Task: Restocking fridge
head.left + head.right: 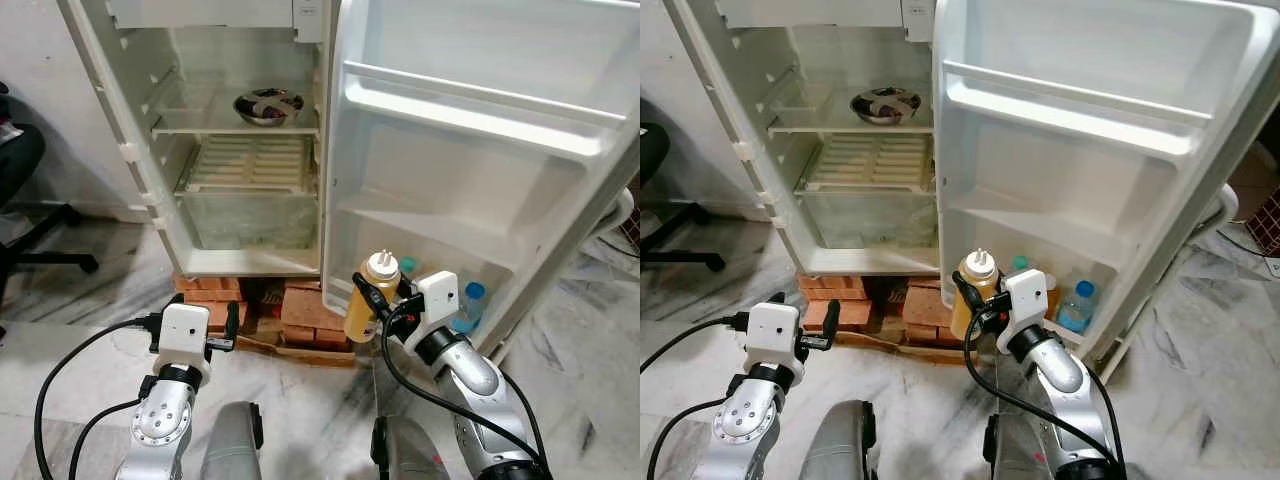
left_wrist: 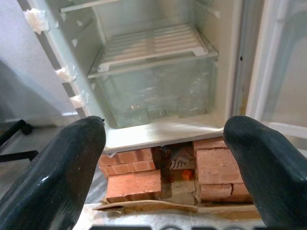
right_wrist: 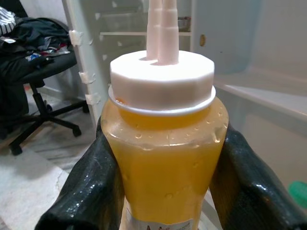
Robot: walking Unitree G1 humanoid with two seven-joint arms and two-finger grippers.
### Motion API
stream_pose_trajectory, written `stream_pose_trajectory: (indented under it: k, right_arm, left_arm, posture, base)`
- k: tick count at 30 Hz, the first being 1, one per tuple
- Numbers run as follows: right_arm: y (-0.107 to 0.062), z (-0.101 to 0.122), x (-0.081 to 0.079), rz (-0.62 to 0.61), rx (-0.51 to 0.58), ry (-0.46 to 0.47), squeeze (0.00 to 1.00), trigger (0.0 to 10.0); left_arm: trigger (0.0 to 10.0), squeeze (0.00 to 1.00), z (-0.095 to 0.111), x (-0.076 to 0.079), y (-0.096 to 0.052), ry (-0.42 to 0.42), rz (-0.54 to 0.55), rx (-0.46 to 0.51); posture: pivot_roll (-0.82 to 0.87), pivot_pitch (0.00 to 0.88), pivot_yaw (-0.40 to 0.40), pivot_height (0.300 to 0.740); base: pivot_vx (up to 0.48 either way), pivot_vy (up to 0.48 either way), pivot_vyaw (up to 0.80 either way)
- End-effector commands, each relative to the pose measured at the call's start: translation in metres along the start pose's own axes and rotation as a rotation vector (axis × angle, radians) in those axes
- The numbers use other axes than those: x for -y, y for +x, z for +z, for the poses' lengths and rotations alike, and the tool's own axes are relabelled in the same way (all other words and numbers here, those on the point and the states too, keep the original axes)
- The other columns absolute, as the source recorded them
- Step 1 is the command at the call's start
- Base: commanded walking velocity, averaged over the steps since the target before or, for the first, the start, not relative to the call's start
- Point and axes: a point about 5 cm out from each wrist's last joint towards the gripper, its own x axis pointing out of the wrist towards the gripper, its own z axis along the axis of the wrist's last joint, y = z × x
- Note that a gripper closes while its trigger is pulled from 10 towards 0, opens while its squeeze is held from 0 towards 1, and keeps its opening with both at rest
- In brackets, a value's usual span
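Gripping yellow sauce bottle [image 3: 163, 158], white nozzle cap, right gripper [image 1: 385, 300]

Squeeze bottle [image 3: 163, 158] base cut off by frame edge, label unreadable. Door-shelf bottles [image 1: 1076, 305] half hidden behind right gripper [image 1: 975, 295] and shelf rail; contents not tellable. Bowl [image 1: 268, 105] contents too small to make out. Fridge [image 1: 140, 150] top and office chair [image 1: 25, 200] cropped.

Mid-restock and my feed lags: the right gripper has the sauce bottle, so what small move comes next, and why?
Probably ease the right gripper forward toward the bottom door shelf. It holds the sauce bottle upright just short of that shelf, where other bottles already stand.
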Motion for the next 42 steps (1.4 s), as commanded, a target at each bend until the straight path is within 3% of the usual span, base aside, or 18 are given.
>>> stream_pose_trajectory:
  k: [1, 27, 42]
  right_arm:
    - [0.0029, 0.0067, -0.0045, 0.028, 0.034, -0.019, 0.00, 10.0]
    - [0.0031, 0.0045, -0.0104, 0.086, 0.027, -0.024, 0.00, 10.0]
    - [0.0036, 0.0028, -0.0074, 0.056, 0.015, -0.023, 0.00, 10.0]
  left_arm:
    - [10.0, 0.00, 0.0035, -0.0004, 0.0021, 0.010, -0.013, 0.016]
    - [10.0, 0.00, 0.0003, 0.0019, 0.0025, 0.009, -0.022, 0.011]
    - [10.0, 0.00, -0.0026, 0.0030, 0.0026, -0.001, -0.027, 0.013]
  posture:
    - [0.01, 0.000, 0.004, 0.631]
    - [0.01, 0.000, 0.002, 0.631]
    - [0.00, 0.000, 0.002, 0.631]
  base:
    - [0.262, 0.000, 0.00]
    - [0.273, 0.000, 0.00]
    - [0.259, 0.000, 0.00]
